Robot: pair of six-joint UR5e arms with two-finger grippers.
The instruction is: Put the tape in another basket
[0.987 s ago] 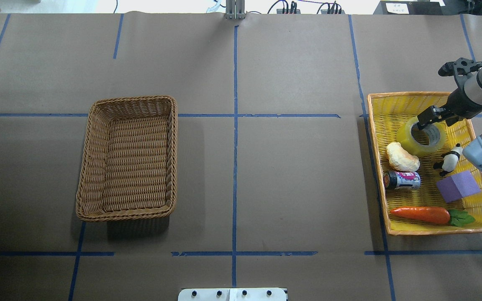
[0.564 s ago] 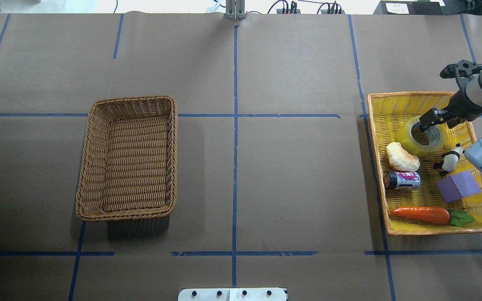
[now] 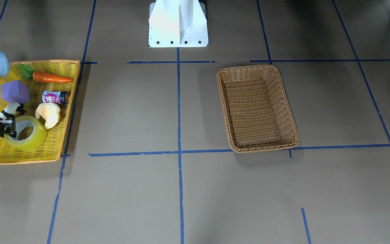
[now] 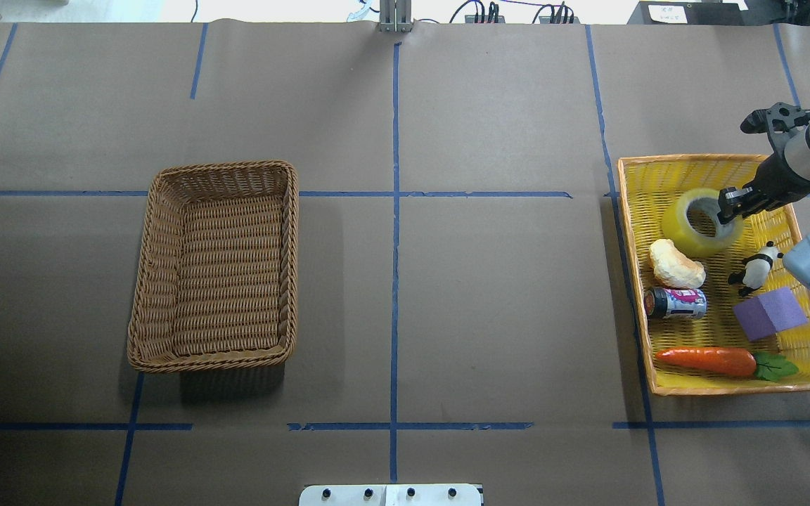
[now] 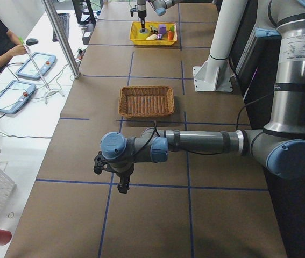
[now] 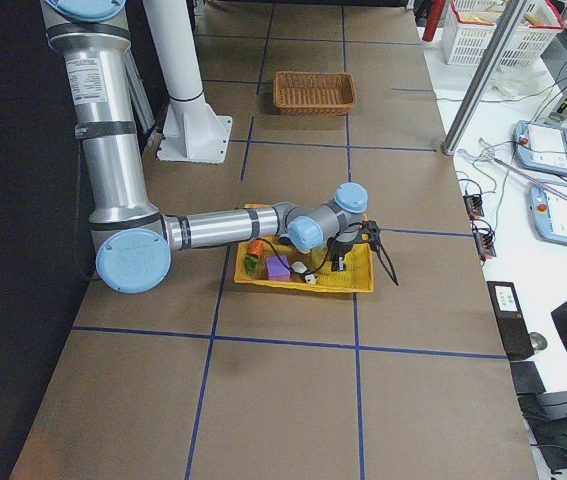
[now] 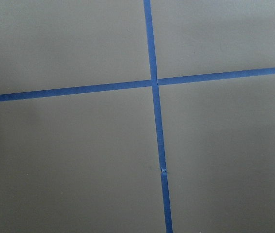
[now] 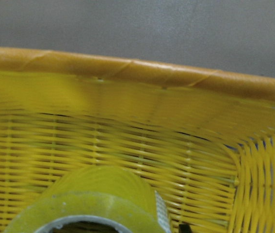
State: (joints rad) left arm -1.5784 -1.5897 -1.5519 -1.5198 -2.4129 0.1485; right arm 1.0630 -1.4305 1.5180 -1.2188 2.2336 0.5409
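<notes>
My right gripper is clamped on the tape by its wall, near the far rim of the yellow tray. Big stretch of table between tray and basket.

No legible text found. Can in tray: pink-and-white printed label, too small to read. Sticker on right arm, upright link: print blurred, unreadable.
</notes>
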